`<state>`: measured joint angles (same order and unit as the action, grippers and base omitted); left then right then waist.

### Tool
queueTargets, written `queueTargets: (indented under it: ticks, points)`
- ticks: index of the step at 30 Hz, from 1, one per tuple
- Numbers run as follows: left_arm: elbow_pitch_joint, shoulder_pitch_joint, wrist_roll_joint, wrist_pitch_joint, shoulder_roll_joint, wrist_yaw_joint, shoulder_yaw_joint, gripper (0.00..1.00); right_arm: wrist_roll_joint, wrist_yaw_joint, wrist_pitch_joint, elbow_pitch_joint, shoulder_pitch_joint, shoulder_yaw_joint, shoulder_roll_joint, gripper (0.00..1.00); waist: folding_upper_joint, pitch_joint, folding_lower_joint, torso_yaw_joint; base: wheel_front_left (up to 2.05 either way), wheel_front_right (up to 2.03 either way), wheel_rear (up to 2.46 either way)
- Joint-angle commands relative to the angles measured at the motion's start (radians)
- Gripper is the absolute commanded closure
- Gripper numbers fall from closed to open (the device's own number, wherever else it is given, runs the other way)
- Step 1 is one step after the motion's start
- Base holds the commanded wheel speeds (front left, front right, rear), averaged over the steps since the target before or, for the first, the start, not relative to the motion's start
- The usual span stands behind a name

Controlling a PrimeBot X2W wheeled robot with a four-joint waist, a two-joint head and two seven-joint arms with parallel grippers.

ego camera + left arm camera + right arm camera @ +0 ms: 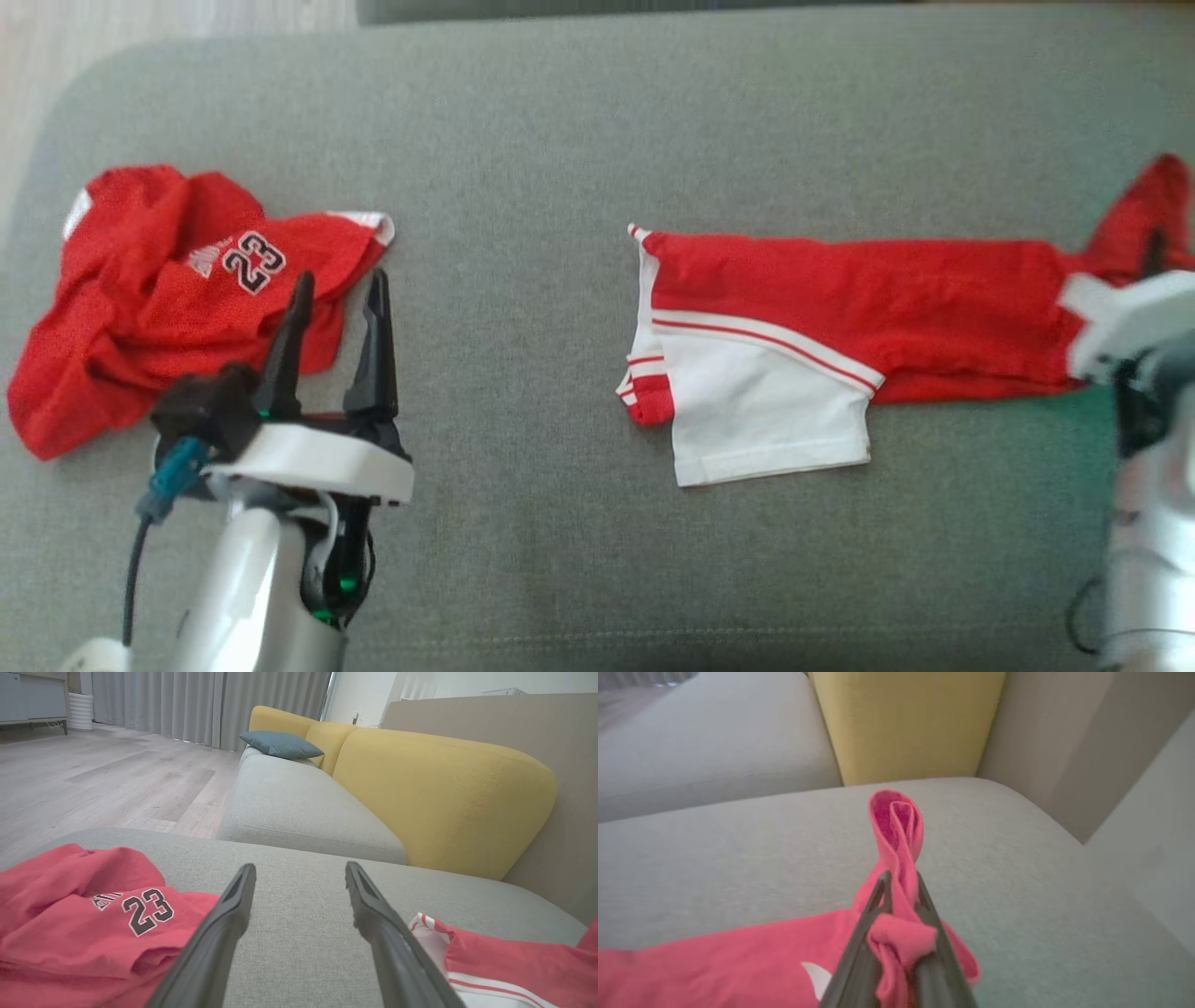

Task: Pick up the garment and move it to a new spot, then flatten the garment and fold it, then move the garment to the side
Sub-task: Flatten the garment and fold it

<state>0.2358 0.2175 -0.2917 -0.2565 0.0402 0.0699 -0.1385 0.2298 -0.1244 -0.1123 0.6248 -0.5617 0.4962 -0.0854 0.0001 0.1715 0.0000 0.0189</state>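
Jersey: a crumpled red top (187,289) numbered 23, at the left end of the grey cushion (560,140)
Left gripper (341,276): fingers spread wide with nothing between them; one finger crosses the jersey's right edge, contact cannot be told
Garment: the red-and-white garment (840,299) lies on the cushion's right half, well apart from the jersey
Long axis: left to right across the head view; the white-panelled end points toward the jersey, the red end rises at the far right
Right gripper (1156,245): clamped on the garment's red end
Head view gives: the garment's full length
Left wrist view gives: a yellow backrest (444,793), a blue pillow (280,744), wood floor (93,779)
Right wrist view gives: a loop of red cloth standing above the pinching fingertips (885,879)
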Motion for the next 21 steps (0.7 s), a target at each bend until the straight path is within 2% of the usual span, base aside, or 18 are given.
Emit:
queueTargets:
  ticks: [1,6,12,16,21]
  points:
    - [-0.028,0.013,-0.006,-0.005,0.01,-0.007,0.025,0.0,-0.024,-0.006,-0.008,-0.047,-0.019,-0.05,0.008,1.0,-0.0001,-0.03,0.0,-0.001,0.0,0.0,0.0]
    - [-0.024,-0.023,-0.02,-0.005,0.01,-0.02,0.012,0.0,-0.191,-0.006,-0.069,-0.131,0.026,-0.241,0.034,1.0,-0.0001,-0.085,0.0,0.005,0.0,0.0,0.0]
    - [-0.031,-0.047,-0.035,-0.005,0.01,-0.033,0.004,0.0,-0.523,-0.006,-0.118,-0.236,0.124,-0.537,0.035,1.0,-0.0001,-0.11,0.0,0.027,0.0,0.0,0.0]
    - [-0.034,-0.049,-0.042,-0.005,0.01,-0.037,-0.003,0.0,-0.647,-0.006,-0.066,-0.25,0.163,-0.659,0.035,1.0,-0.0001,-0.11,0.0,0.053,0.0,0.0,0.0]
    - [-0.032,-0.045,-0.046,-0.005,0.01,-0.039,-0.016,0.0,-0.748,-0.006,0.035,-0.151,0.153,-0.764,0.035,1.0,-0.0001,-0.1,0.0,0.094,0.0,0.0,0.0]
